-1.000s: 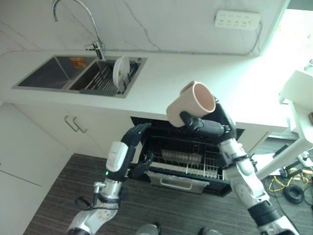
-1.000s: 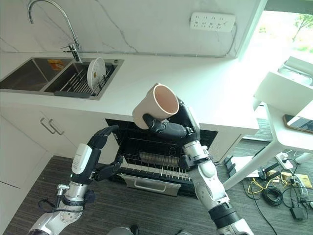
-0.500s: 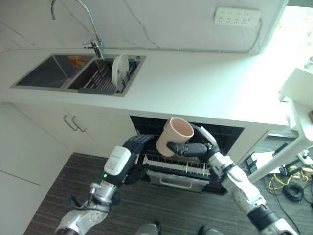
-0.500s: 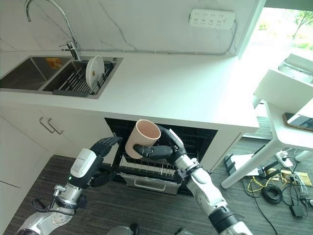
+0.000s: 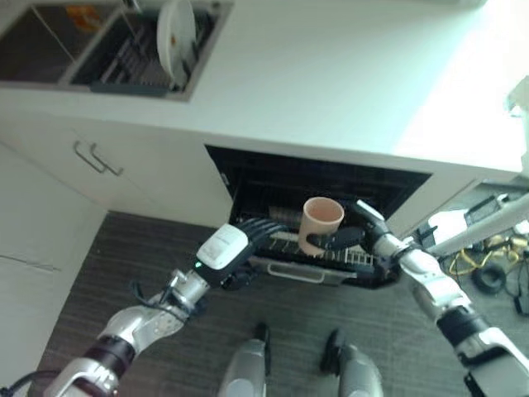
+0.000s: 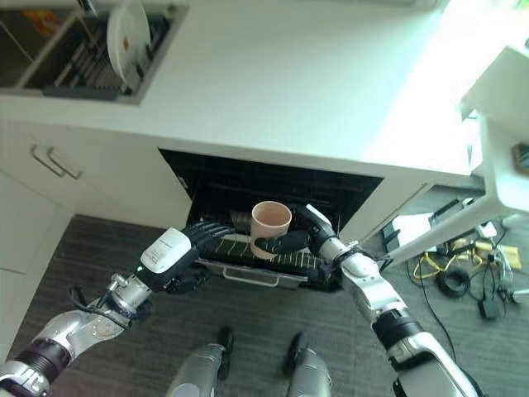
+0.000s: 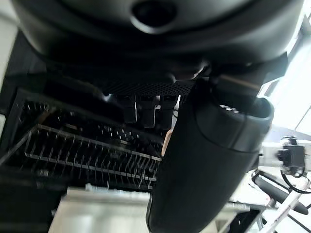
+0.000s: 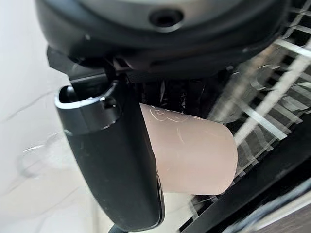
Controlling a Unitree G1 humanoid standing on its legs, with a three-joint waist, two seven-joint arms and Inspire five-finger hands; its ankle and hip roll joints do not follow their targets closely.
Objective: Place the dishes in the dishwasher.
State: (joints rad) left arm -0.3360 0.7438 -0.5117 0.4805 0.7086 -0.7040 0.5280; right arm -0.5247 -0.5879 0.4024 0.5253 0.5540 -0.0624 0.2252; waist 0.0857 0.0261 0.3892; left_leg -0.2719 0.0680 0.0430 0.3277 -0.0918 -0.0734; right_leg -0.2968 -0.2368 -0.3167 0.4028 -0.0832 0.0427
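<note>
Mug (image 5: 321,221) — a pale pinkish-beige one with a round open mouth facing up — is sitting at the centre of the frame, just above the dishwasher rack (image 5: 331,255). The right hand (image 5: 357,236) is gripping it, fingers and thumb curled round its side and handle. The left hand (image 5: 248,240) is hovering by the rack's front left edge, fingers open. A white plate (image 5: 174,22) is standing upright in the sink (image 5: 99,78) — upper left.
</note>
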